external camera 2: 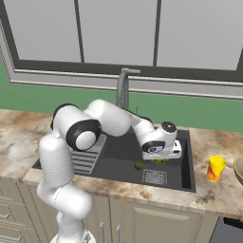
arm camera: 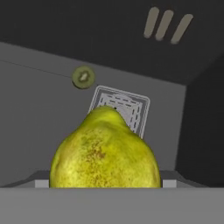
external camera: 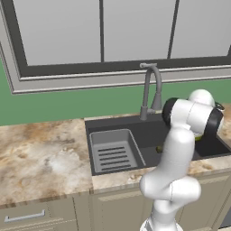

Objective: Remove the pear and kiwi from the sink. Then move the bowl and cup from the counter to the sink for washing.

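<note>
- The counter (external camera: 40, 158) runs along the wall under the window and holds the recessed sink; it lies all around and above the level of the fingers.
- The sink (external camera 2: 182, 159) is a dark basin, and the gripper (external camera 2: 160, 161) hangs down inside it, near the right end of the basin as the right base view shows it.
- A ribbed grey tray (external camera: 113, 151) sits in the left part of the sink, well apart from the fingers, on the other side of the arm.
- The faucet (external camera: 151, 88) rises from the back rim of the sink, behind and above the gripper.
- A square drain grate (arm camera: 120, 109) lies on the sink floor, just beyond the fingers and partly hidden by the pear.
- The bowl (external camera 2: 238, 170) shows only as an edge on the counter, far to the right of the gripper and outside the sink.
- The cup (external camera 2: 215, 168), yellow with a red mark, stands upright on the counter beside the bowl, right of the sink and well apart from the fingers.
- The pear (arm camera: 105, 151) is in the sink, right at the gripper, filling the near part of the hand view. The fingers stand wide apart, and whether they touch the pear cannot be told.
- The kiwi (arm camera: 83, 77) lies on the sink floor beyond the pear, apart from the fingers.
</note>
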Motion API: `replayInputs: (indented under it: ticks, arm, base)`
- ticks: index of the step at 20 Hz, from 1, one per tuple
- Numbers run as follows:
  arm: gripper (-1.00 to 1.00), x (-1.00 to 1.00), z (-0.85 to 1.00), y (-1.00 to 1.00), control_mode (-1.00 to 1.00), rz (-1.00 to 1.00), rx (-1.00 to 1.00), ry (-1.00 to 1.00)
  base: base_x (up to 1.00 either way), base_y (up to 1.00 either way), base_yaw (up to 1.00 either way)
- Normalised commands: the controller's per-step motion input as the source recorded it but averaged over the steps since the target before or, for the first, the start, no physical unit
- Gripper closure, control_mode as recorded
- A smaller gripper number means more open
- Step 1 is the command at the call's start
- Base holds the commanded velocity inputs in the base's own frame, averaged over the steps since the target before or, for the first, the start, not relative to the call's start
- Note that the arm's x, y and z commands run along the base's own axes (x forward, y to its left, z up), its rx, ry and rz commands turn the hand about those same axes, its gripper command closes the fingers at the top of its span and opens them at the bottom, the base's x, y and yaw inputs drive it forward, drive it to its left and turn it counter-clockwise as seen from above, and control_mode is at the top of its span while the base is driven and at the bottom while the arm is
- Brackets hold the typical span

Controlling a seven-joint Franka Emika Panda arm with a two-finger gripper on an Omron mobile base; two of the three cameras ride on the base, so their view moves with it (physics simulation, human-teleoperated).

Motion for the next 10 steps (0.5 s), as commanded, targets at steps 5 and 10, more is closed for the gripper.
replayInputs:
  ticks: [5,10]
  arm:
    - [1.00,-0.32,0.51,0.00,-1.00,0.09,0.04,0.03]
    - [1.00,-0.36,0.46,0.00,-1.00,0.08,0.05,0.06]
  base:
    - [0.00,0.00,0.00]
    - [0.00,0.00,0.00]
